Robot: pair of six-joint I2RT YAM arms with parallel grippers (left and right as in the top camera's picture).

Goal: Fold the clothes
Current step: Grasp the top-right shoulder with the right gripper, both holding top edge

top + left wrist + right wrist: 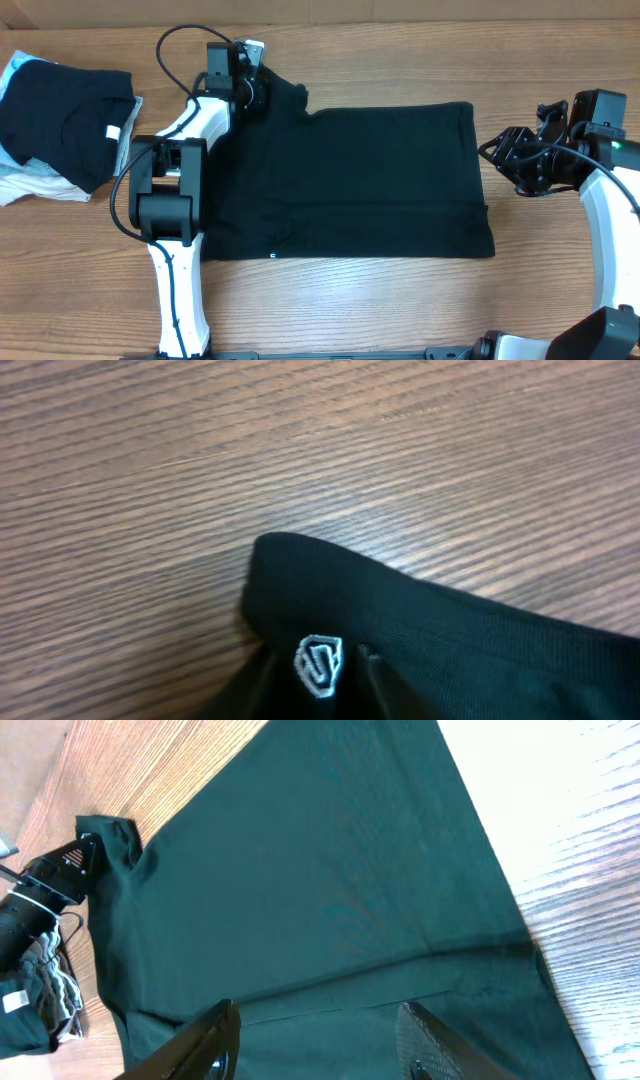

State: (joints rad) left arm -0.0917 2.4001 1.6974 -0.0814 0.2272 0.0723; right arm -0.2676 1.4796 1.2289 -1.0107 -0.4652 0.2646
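A black shirt (350,180) lies spread flat across the middle of the table. My left gripper (252,88) is at its far left corner, closing on a raised fold of the cloth. In the left wrist view the fingers (320,685) are still apart, closing on the black fabric (480,650) on either side of a small white logo (320,665). My right gripper (497,155) is open and empty just off the shirt's right edge. In the right wrist view its fingers (320,1040) hang apart above the cloth (320,870).
A pile of clothes (60,120), dark on top with white pieces under it, lies at the far left of the table. Bare wood (400,300) runs along the front and right of the shirt.
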